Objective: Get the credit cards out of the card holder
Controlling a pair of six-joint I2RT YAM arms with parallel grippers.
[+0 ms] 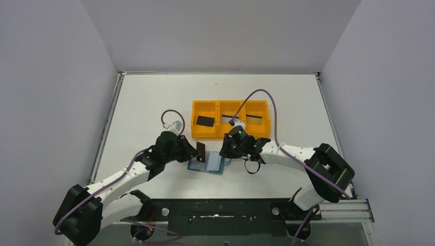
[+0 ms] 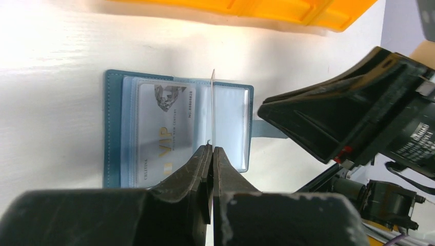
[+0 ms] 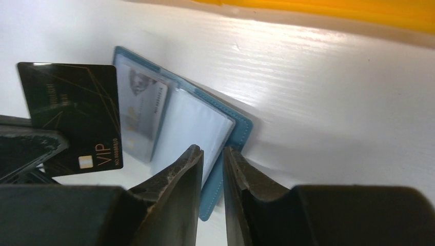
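You have two robot arms (image 1: 287, 154), one teal card holder (image 1: 208, 166), one orange three-compartment tray (image 1: 210, 132), and at least five credit cards (image 3: 72, 115): two black cards (image 1: 205, 121), three lighter cards (image 2: 164, 128).

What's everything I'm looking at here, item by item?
Orange plastic three-compartment tray: one, orange, mid-table.
Black rectangular card: one, tray's left compartment.
Striped cards: two, tray's middle and right compartments.
Teal folding card holder: one, open flat, near side of tray.
Silver VIP card: one, in holder's pocket.
Black VIP card: one, pinched upright above the holder.
White table: one, underneath everything.
Left gripper: black, shut on black VIP card.
Right gripper: black, at holder's edge, fingers nearly together.
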